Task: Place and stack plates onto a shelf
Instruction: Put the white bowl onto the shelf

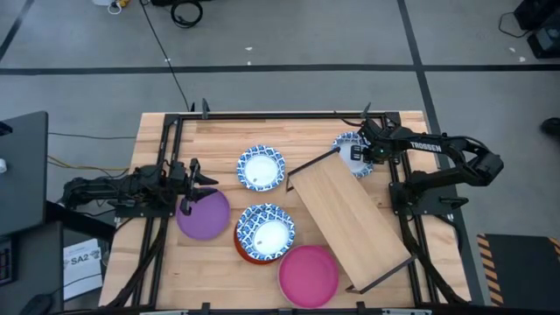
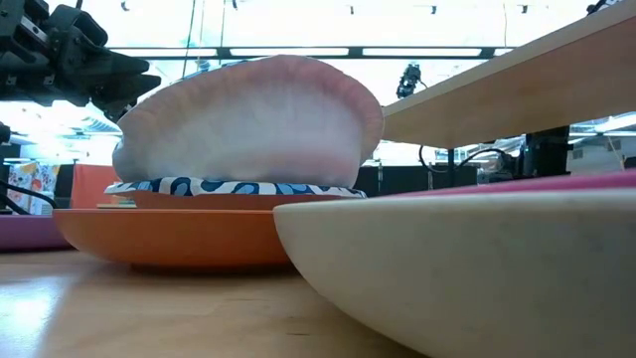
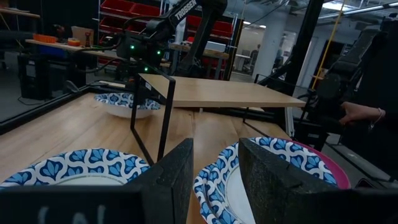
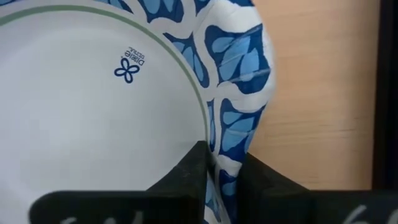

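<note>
- The right gripper (image 4: pixel 222 180) is at the far right of the wooden tabletop (image 1: pixel 219 262), its two dark fingers pinched on the rim of a blue-and-white patterned plate (image 1: pixel 352 154), which lies beside the far end of the shelf (image 1: pixel 350 219).
- In the right wrist view the rim of that plate (image 4: pixel 239 93) sits squeezed between the fingers and bends upward there.
- The shelf, a light-wood board on thin black legs, stands diagonally on the right half of the table with nothing on top of it.
- The left gripper (image 1: pixel 186 179) hangs over the far edge of the purple plate (image 1: pixel 203 214) at the table's left, its fingers (image 3: pixel 171 186) apart with nothing between them.
- A second blue-and-white plate (image 1: pixel 261 167) lies alone near the table's middle.
- A third blue-and-white plate (image 1: pixel 265 227) rests on the orange-red plate (image 1: pixel 244 248).
- The pink plate (image 1: pixel 308 275) lies at the near edge, just beside the shelf's near end.
- A person's hand (image 3: pixel 359 114) shows beyond the table in the left wrist view.
</note>
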